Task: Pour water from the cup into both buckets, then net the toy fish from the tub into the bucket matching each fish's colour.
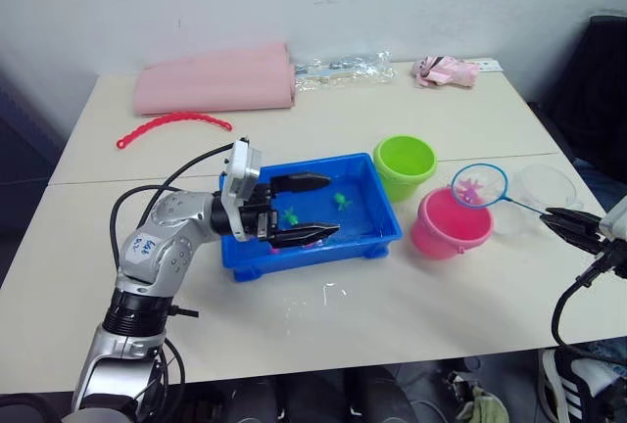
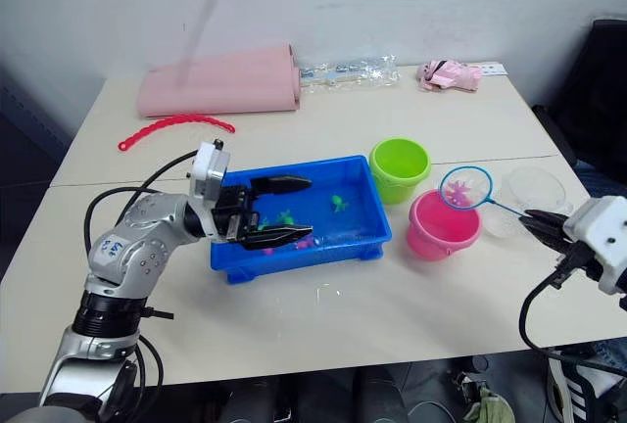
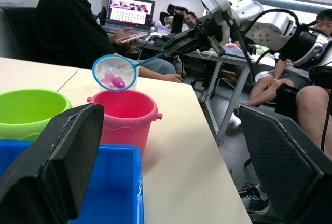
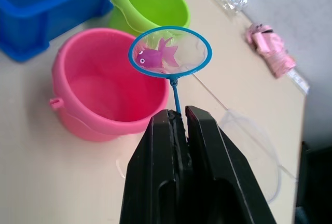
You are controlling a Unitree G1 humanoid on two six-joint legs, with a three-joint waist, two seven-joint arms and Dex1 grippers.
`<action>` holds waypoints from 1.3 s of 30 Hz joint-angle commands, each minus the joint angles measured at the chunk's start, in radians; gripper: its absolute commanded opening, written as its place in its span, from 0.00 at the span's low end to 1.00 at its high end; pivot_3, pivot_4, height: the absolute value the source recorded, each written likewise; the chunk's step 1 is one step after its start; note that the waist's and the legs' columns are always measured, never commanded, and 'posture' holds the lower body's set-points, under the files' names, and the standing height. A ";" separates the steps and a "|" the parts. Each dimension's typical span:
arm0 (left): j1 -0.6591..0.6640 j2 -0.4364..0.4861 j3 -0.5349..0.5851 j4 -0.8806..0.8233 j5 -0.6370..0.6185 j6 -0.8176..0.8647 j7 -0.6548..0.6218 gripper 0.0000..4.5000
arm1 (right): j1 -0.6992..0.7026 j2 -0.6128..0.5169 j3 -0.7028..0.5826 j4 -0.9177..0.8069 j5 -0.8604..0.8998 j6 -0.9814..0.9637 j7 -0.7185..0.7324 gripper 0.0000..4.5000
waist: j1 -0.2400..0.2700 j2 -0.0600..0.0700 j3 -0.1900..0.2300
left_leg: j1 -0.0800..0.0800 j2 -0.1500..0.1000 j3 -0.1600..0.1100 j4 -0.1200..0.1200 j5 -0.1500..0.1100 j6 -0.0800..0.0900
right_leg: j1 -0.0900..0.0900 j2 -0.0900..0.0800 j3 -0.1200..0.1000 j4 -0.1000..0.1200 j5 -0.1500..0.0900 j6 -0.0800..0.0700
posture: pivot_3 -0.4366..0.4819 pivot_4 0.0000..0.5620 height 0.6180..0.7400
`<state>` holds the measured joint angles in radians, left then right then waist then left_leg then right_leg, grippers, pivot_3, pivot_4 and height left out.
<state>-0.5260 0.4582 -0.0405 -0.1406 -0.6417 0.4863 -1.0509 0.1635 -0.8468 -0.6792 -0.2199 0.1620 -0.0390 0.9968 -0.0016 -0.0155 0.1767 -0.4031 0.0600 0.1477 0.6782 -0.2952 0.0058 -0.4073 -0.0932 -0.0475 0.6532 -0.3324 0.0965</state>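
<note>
The blue tub [image 1: 313, 255] sits mid-table with small green toy fish [image 1: 341, 200] in it. My left gripper [image 1: 332, 206] hovers open over the tub's left half, holding nothing. The lime green bucket [image 1: 404, 164] stands just right of the tub, and the pink bucket [image 1: 449, 222] is in front of that. My right gripper [image 4: 176, 112] is shut on the thin handle of the net [image 1: 479, 186]. The blue hoop hangs over the pink bucket's far rim with a magenta fish [image 4: 153, 56] in the mesh. The clear cup [image 1: 545, 188] lies on the table right of the pink bucket.
A folded pink cloth [image 1: 216, 80], a red beaded chain [image 1: 171, 126], a clear plastic bag [image 1: 343, 70] and a pink bundle [image 1: 446, 70] lie along the table's far side. A seated person [image 3: 67, 22] is beyond the table's right edge.
</note>
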 commanded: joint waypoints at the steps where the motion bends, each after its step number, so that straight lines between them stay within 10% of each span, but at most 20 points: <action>1: -0.015 -0.007 0.002 -0.004 -0.001 -0.013 -0.009 0.99 | 0.020 -0.012 -0.004 0.100 -0.085 -0.293 -0.042 0.00 | 0.000 0.000 0.000 | 0.000 0.000 0.000 0.000 0.000 0.000 | 0.000 0.000 0.000 0.000 0.000 0.000 | 0.48 0.27 1.00; 11: -0.005 -0.033 -0.003 0.000 0.006 -0.023 -0.004 0.99 | -0.011 -0.053 -0.031 0.396 -0.641 -1.043 -0.495 0.00 | -0.005 -0.001 0.001 | 0.008 0.000 0.000 -0.001 0.000 -0.001 | 0.008 -0.001 0.001 -0.001 -0.001 0.001 | 0.48 0.27 1.00; 39: 0.008 -0.026 0.012 0.014 0.026 -0.036 0.014 0.99 | 0.131 -0.076 0.082 0.337 -0.903 -0.996 -0.969 0.00 | -0.022 -0.001 0.001 | 0.018 0.002 0.000 -0.011 0.000 -0.005 | 0.015 0.000 0.005 -0.002 -0.006 0.003 | 0.48 0.27 1.00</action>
<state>-0.5201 0.4274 -0.0439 -0.1061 -0.6176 0.4624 -1.0386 0.2761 -0.9129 -0.5948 0.1422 -0.7566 -1.0273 0.0482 -0.0234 -0.0163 0.1775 -0.3853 0.0621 0.1477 0.6673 -0.2949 0.0006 -0.3922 -0.0936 -0.0429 0.6512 -0.3381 0.0990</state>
